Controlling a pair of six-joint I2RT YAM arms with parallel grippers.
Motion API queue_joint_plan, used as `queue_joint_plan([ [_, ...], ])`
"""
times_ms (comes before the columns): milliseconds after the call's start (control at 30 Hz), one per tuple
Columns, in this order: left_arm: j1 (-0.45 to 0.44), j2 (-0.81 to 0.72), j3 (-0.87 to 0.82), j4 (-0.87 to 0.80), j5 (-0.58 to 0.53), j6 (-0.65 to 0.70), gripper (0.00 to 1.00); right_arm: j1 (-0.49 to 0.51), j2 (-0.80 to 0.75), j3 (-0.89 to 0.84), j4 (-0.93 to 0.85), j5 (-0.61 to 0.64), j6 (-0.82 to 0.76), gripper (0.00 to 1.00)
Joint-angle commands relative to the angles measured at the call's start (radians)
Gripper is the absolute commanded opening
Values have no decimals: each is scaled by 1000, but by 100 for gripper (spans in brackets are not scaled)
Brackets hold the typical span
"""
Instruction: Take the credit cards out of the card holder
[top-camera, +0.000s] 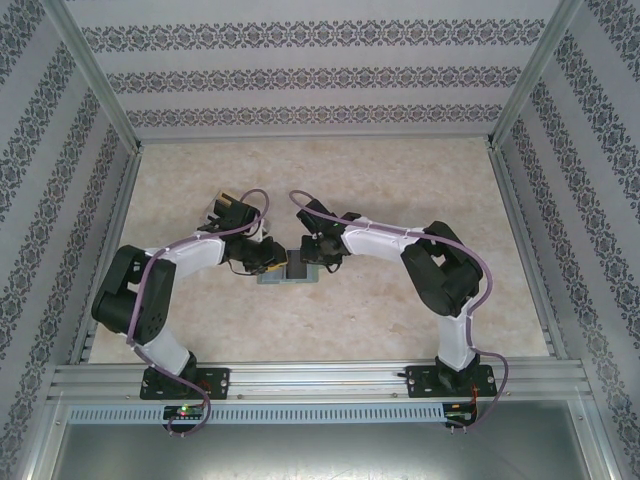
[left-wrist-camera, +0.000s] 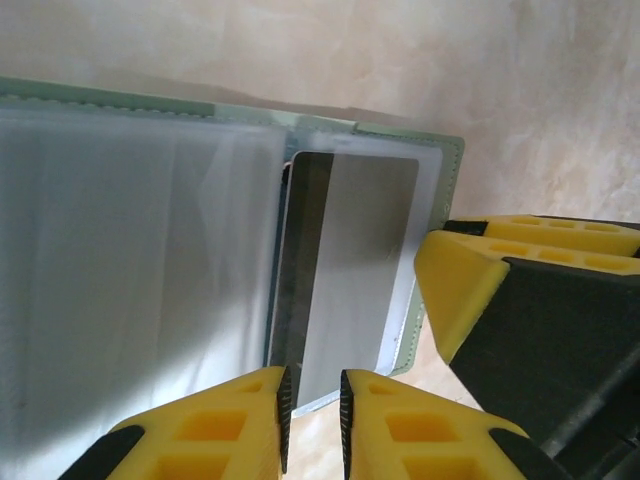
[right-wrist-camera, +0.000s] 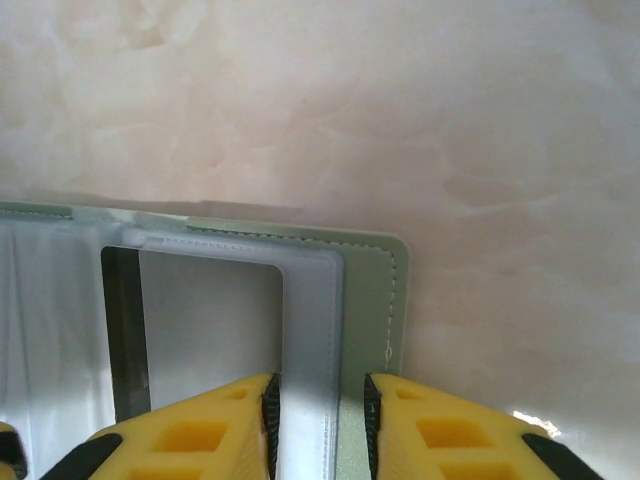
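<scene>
The card holder lies open on the pale tabletop between both arms. Its green cover frames clear pockets. A grey credit card with a dark stripe sits in the end window pocket. My left gripper stands at that card's near edge with its jaws narrowly apart, and whether they pinch it is unclear. My right gripper stands part open over the card holder's pale pocket border and green edge, beside the same card. The right gripper's finger shows close by.
Marbled beige tabletop stretches behind and in front of the holder. Patterned walls enclose three sides. A metal rail carrying both arm bases runs along the near edge.
</scene>
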Motion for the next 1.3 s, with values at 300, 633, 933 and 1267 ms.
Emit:
queue_joint_plan([
  [300, 11, 77, 56, 21, -11, -14, 20, 11, -5, -6, 60, -19, -36, 33],
  [633, 12, 112, 61, 9, -17, -25, 20, 5, 21, -25, 64, -50, -18, 31],
  [933, 13, 136, 63, 10, 7, -20, 22, 7, 63, -18, 59, -98, -10, 24],
  [1267, 18, 118, 64, 23, 40, -14, 21, 6, 74, -24, 38, -75, -5, 24],
])
